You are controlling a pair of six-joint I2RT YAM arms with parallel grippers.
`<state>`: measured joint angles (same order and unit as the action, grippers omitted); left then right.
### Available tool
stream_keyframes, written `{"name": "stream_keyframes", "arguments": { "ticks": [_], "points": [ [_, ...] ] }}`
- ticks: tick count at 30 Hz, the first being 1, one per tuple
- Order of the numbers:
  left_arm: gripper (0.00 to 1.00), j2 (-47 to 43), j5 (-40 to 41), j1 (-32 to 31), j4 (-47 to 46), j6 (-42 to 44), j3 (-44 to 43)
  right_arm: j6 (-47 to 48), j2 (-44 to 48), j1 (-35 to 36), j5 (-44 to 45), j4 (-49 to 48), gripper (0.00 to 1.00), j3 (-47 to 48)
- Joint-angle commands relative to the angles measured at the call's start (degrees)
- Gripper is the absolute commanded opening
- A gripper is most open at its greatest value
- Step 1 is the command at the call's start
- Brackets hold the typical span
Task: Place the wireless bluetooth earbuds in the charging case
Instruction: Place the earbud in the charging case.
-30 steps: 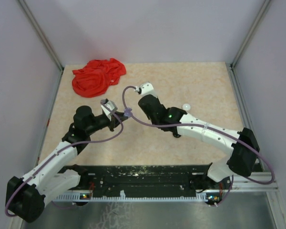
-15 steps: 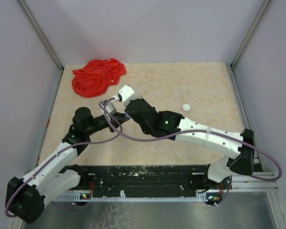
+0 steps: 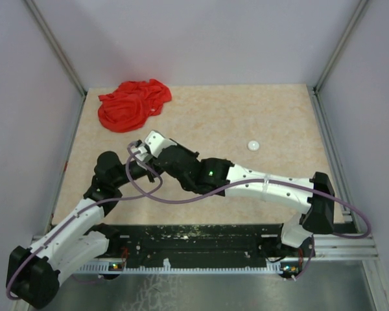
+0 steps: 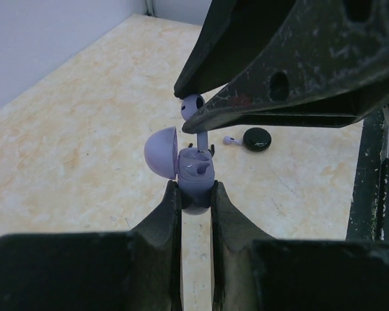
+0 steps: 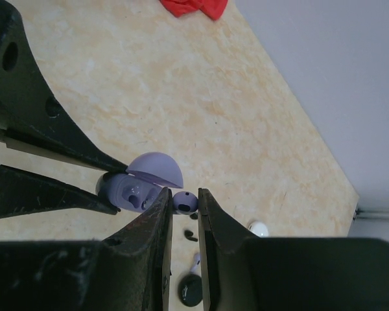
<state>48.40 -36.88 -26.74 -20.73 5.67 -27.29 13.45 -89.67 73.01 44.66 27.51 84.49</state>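
Observation:
My left gripper (image 4: 196,188) is shut on a lavender charging case (image 4: 194,178), held above the table with its round lid (image 4: 161,150) swung open. My right gripper (image 5: 185,197) is shut on a lavender earbud (image 5: 185,203), pinched by its head. In the left wrist view that earbud (image 4: 192,107) hangs stem down, the stem reaching the case's open top. On the table beyond lie another lavender earbud (image 5: 196,261) and small black earbuds (image 5: 190,236).
A black round case (image 5: 190,289) and a white round case (image 3: 253,146) lie on the table right of centre. A red cloth (image 3: 133,103) is bunched at the back left. Both arms cross over the left middle of the table, with walls on three sides.
My right arm has swung left across the table with the lavender earbud, up to the case in my left gripper. The left gripper has drawn back slightly, toward the near edge.

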Motion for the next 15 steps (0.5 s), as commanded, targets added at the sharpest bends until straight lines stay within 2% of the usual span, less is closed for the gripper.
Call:
{"name": "stream_keyframes", "arguments": {
  "ticks": [1, 15],
  "points": [
    [0.01, -1.28, -1.55, 0.00, -4.37, -1.45, 0.72, 1.06, 1.12, 0.92, -1.37, -3.02, 0.13, 1.88],
    [0.01, -2.76, -1.66, 0.46, -8.13, -4.44, 2.22, 3.95, 0.24, 1.98, 0.54, -3.94, 0.14, -0.21]
  ]
}}
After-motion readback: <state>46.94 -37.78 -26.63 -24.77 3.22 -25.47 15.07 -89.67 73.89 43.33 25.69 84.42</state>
